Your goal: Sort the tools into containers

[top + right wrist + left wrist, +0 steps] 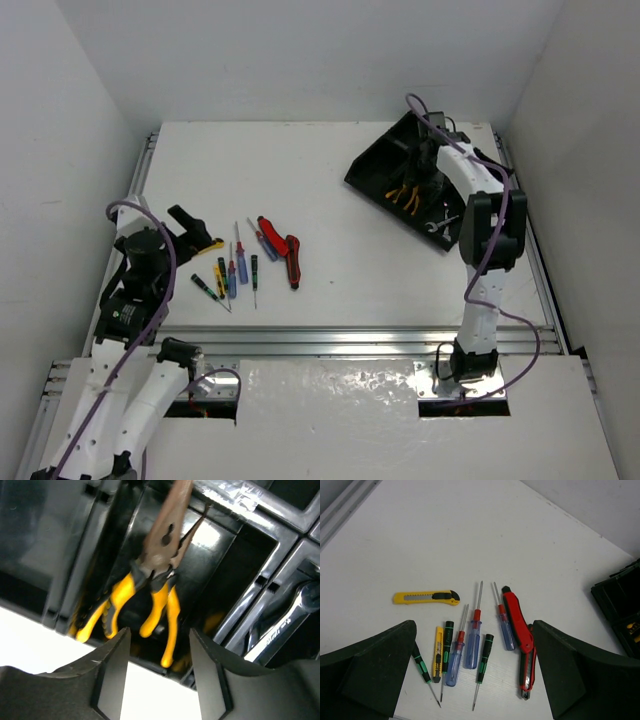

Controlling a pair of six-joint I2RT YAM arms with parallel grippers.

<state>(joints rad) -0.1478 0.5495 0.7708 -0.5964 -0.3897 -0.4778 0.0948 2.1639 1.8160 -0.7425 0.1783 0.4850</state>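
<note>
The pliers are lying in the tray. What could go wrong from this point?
1. The right gripper has its jaws apart right beside the handles of the yellow-handled pliers; pulling away could snag a handle and drag them out of the tray.
2. Ahead of the left gripper, the screwdrivers lie crowded; closing may catch two.

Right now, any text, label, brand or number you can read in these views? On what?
Nothing is legible in any view.
wrench: stamped marks on the shank, too blurred to read.
left-arm motor housing: white print, too small to read.
</note>
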